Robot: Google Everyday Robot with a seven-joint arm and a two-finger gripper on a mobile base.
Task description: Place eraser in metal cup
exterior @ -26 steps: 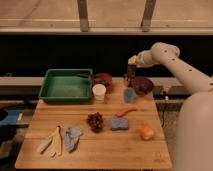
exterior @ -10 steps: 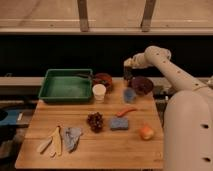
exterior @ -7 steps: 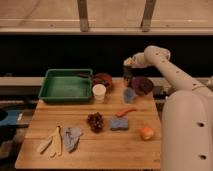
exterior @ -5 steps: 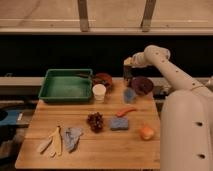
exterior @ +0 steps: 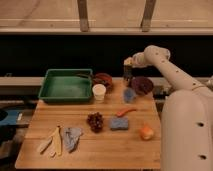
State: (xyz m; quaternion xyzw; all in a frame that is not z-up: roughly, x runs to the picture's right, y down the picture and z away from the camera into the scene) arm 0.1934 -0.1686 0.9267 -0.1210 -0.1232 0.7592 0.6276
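metal cup [exterior: 127, 79]: not to be made out | end effector [exterior: 128, 67]: clenched, above the table

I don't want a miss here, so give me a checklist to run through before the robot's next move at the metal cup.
1. Hand above the far edge of the table: ok.
2. Hand shut: ok.
3. Eraser in the hand: cannot tell.
4. Metal cup upright: cannot tell.
5. Cup mouth free: cannot tell.
6. Room around the target: cannot tell.
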